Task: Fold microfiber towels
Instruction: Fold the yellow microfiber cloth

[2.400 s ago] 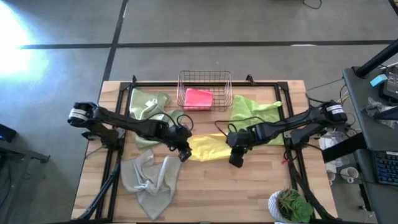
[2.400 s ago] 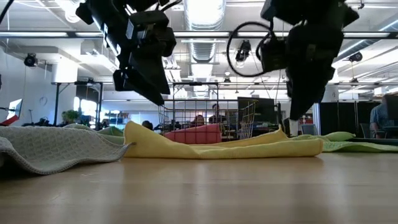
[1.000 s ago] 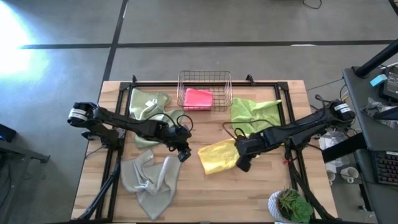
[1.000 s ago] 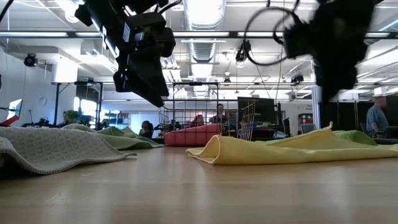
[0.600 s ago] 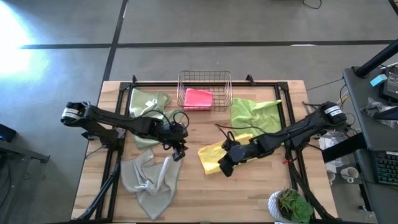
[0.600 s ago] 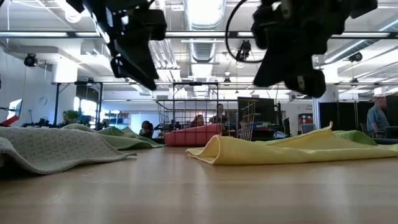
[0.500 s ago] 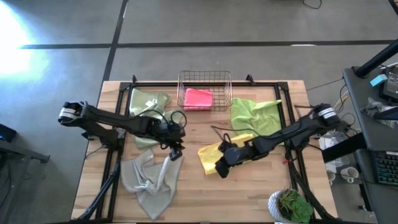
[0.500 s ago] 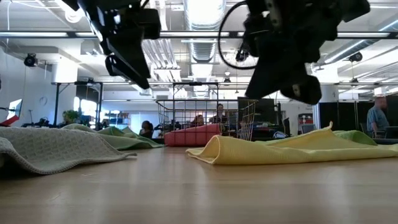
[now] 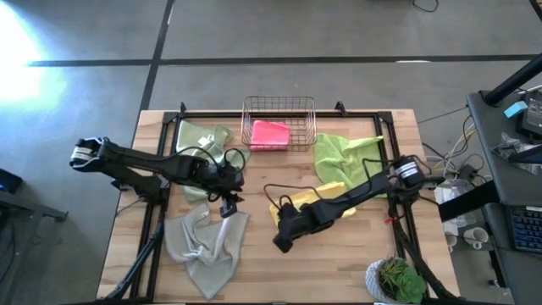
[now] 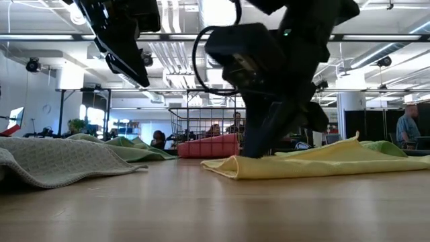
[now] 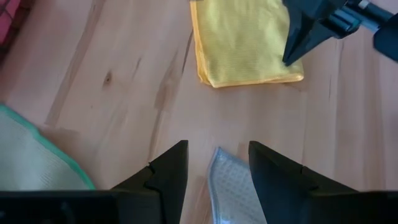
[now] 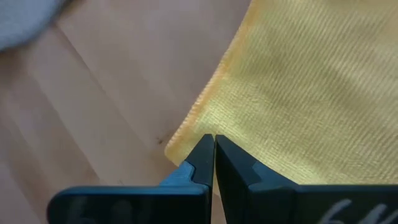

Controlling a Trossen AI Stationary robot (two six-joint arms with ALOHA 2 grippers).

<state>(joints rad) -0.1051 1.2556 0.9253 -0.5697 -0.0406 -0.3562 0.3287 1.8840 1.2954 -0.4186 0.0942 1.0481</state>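
The folded yellow towel (image 9: 329, 187) lies flat at mid-table, largely hidden in the high view by my right arm. My right gripper (image 12: 214, 140) is shut, its tips down on that towel beside one corner. Left of it, my left gripper (image 9: 227, 206) hangs open above the table, over the far corner of the crumpled grey towel (image 9: 203, 246); that corner (image 11: 227, 186) shows between its fingers, untouched. A folded pink towel (image 9: 270, 134) sits in the wire basket (image 9: 279, 103). A lime green towel (image 9: 343, 152) and a sage green towel (image 9: 199, 140) lie spread at the back. My right gripper sets its shut fingertips (image 12: 205, 155) on the yellow towel's top, just inside the hemmed edge (image 12: 199, 115) near a corner. The fingers slant down from the table's right. The towel lies flat on the wood under them (image 10: 302, 161).
The basket stands at the middle of the far edge. A potted plant (image 9: 394, 278) sits at the near right corner. Bare wood shows between the grey towel and the yellow one, and along the near edge.
My right gripper, shut throughout, has swung from the yellow towel's right end across it toward the table's left and near edge, and come down onto its left end, whose raised fold now lies flatter. My left gripper has risen and drawn back toward the left, rolling a little.
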